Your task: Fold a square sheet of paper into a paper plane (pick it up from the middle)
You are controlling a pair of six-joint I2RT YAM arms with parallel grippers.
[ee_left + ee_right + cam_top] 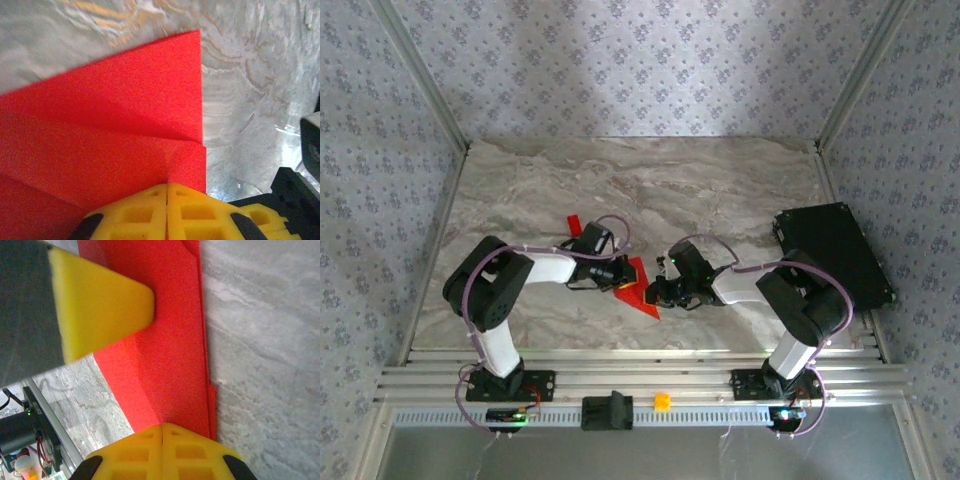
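We have the left gripper (166, 192) and right gripper (162, 432) clenched, tips on the folded red paper (125, 115).

Lit brightly and evenly from above. Caught white glare on the table (100, 15) toward three o'clock. Blurred the yellow pad (100, 305) at ten o'clock; rendered the red paper (170, 340) grainy.

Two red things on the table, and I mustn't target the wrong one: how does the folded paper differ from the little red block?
The folded paper is larger, a pointed wedge; the red block is a tiny rectangle. The folded paper sits between the left gripper and right gripper, both touching it; the red block lies free, farther back. Both are bright red, on the table.
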